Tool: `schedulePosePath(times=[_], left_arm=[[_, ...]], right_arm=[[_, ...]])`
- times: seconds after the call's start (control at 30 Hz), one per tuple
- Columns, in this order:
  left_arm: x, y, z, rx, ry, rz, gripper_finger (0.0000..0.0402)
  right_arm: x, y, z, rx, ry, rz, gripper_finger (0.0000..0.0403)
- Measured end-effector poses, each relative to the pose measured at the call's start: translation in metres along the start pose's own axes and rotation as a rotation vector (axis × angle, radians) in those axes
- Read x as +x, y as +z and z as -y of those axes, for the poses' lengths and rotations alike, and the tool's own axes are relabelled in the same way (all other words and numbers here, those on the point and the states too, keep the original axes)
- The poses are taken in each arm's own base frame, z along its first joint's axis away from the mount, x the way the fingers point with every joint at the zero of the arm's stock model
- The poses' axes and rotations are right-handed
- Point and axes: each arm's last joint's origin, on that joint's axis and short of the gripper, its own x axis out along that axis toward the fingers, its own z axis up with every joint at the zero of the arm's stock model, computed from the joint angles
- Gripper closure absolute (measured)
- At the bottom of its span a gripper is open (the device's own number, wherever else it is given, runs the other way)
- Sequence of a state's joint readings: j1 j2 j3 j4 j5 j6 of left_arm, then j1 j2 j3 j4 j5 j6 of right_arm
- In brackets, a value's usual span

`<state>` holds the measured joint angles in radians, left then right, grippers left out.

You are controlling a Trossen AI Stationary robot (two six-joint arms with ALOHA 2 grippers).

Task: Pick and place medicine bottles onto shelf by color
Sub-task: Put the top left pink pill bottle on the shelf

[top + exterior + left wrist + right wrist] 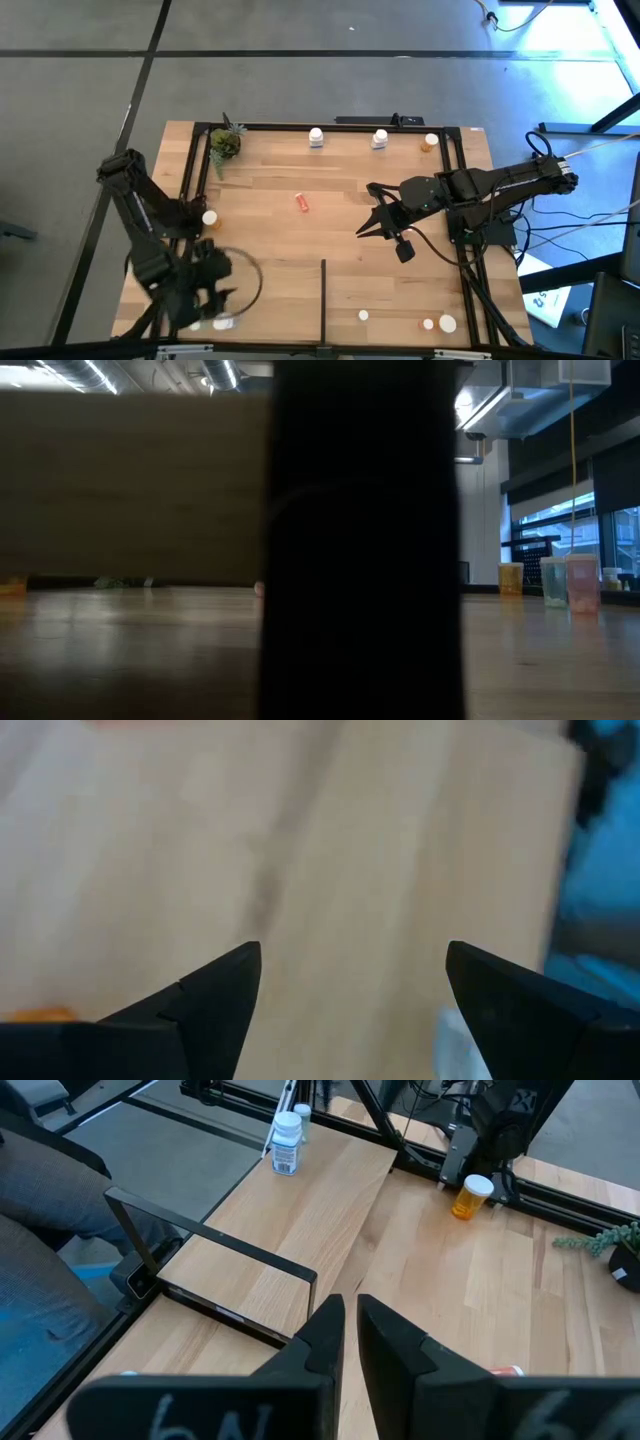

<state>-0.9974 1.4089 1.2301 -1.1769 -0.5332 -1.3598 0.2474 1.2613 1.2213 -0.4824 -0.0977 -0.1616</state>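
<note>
Small medicine bottles are scattered across a light-wood shelf [300,250] framed by black metal bars. Seen from above, two white bottles [316,137] stand along the far edge, with an orange bottle [429,143] near the far right corner. A small orange-red bottle [302,203] lies on its side near the middle. Another orange bottle with a white cap [210,217] stands at the left edge, beside the left arm. More white-capped bottles [446,324] sit near the front right corner. A thin black divider strip [323,298] runs from the front edge toward the middle. A small green potted plant [225,143] sits in the far left corner.

The left gripper [215,300] hangs over the front left corner, its jaws wide open with nothing between them. The right gripper [368,228] is above the middle right of the shelf, jaws closed and empty, beside the lying bottle but apart from it.
</note>
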Motion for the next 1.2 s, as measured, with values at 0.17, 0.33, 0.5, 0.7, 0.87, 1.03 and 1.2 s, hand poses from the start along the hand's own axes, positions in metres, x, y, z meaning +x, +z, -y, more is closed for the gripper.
schedulePosePath(times=[0.17, 0.33, 0.5, 0.7, 0.87, 1.03, 1.2], left_arm=[[0.011, 0.039, -0.021, -0.168, 0.052, -0.005, 0.0088], [0.026, 0.075, -0.049, -0.353, 0.115, -0.061, 0.0091], [0.041, 0.102, -0.075, -0.483, 0.163, -0.120, 0.0088], [0.053, 0.126, -0.103, -0.525, 0.195, -0.116, 0.0092], [0.056, 0.135, -0.117, -0.498, 0.212, -0.126, 0.0088], [0.058, 0.138, -0.122, -0.473, 0.225, -0.120, 0.0092], [0.059, 0.141, -0.127, -0.469, 0.235, -0.120, 0.0089]], right_arm=[[0.000, 0.000, 0.000, 0.000, 0.000, 0.000, 0.0367], [0.000, 0.000, 0.000, 0.000, 0.000, 0.000, 0.0367], [0.000, 0.000, 0.000, 0.000, -0.001, 0.002, 0.0367], [0.000, 0.000, 0.000, 0.000, -0.001, 0.002, 0.0367], [0.000, 0.000, 0.000, 0.001, -0.001, 0.003, 0.0367], [0.000, 0.001, 0.000, 0.048, -0.002, 0.008, 0.0367], [-0.001, 0.001, 0.006, 0.103, -0.048, 0.011, 0.0367]])
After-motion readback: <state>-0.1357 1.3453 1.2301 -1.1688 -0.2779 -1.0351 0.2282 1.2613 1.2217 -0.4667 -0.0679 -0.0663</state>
